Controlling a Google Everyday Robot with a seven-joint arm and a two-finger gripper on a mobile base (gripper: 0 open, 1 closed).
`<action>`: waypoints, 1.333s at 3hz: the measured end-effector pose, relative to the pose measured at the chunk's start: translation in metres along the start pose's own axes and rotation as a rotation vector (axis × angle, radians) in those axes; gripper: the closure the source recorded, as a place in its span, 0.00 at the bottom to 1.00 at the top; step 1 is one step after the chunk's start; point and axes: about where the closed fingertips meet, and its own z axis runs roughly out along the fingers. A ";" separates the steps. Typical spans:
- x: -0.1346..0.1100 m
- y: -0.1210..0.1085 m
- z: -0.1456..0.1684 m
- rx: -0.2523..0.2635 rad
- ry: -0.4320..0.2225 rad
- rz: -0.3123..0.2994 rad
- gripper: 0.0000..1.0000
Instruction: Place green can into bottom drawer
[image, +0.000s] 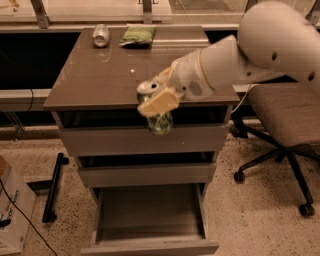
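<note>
Camera view: one green can (161, 124) in jaws above one open bottom drawer (150, 216)

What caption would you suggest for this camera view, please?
The tool holds the green can in front of the cabinet, above the open bottom drawer.

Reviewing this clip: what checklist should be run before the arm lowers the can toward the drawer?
1. Gripper holds green can: ok, shut on its upper part.
2. Bottom drawer open: ok, pulled out.
3. Room inside drawer: ok, nothing visible in it.
4. Can off the cabinet top: ok, hangs before the top drawer front.
5. Can lined up over the opening: cannot tell from one view.
6. Silver can and snack bag clear of path: ok, at the back of the top.
</note>
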 end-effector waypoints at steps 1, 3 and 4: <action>0.051 0.039 0.011 -0.048 0.060 0.092 1.00; 0.140 0.036 0.085 -0.001 0.071 0.106 1.00; 0.184 0.006 0.115 0.057 0.011 0.126 1.00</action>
